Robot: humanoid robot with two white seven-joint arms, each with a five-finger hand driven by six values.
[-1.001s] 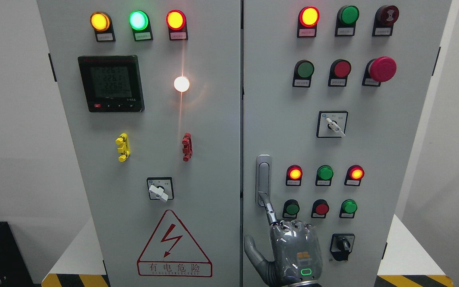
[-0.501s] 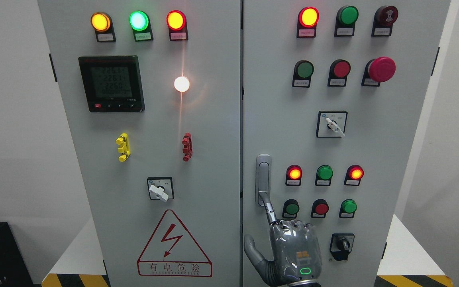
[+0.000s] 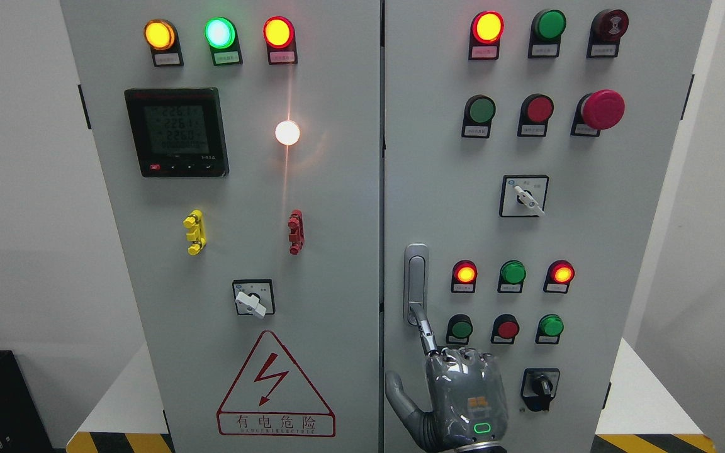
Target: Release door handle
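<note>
The right hand (image 3: 466, 393), other fingers curled, hooks one straight finger (image 3: 424, 327) into the bottom of the door handle (image 3: 415, 283) just above it, so letting go likely means drawing that finger back.

Head view. I see the cabinet (image 3: 312, 251) evenly and brightly lit and in sharp focus. The white lamp (image 3: 287, 133) blooms and throws a vertical streak of glare down the left door. Lit pilot lamps are overexposed at their centres. The cabinet's sides lean inward toward the bottom edge.
</note>
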